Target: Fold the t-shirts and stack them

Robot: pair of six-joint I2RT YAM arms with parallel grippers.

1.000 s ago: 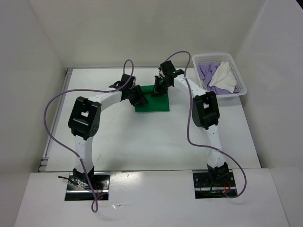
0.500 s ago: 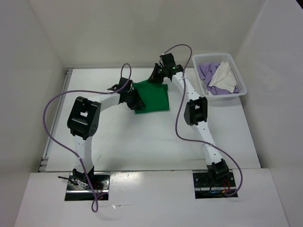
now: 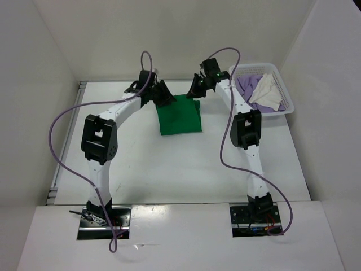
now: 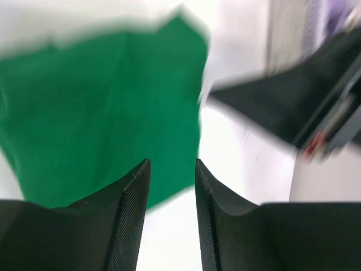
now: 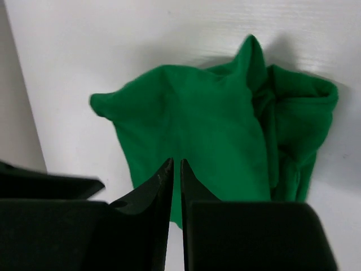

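The bright green t-shirt [image 3: 179, 116] lies folded flat as a rough rectangle mid-table, also seen in the left wrist view [image 4: 107, 107] and the right wrist view [image 5: 208, 124]. My left gripper [image 3: 163, 96] [image 4: 172, 164] hovers over its far left corner, open, with nothing between the jaws. My right gripper [image 3: 195, 92] [image 5: 176, 162] hangs above its far right corner, jaws shut and empty. The lavender t-shirt [image 3: 246, 87] and the cream-white t-shirt [image 3: 268, 93] lie crumpled in the basket.
A white mesh basket [image 3: 286, 105] stands at the table's far right, beside the right arm's upper links. White walls enclose the table at the left, back and right. Purple cables loop off both arms.
Both grippers have swung toward the far edge, spreading the green shirt into a taller rectangle. The right jaws, shut a second ago, are still shut, off the cloth.
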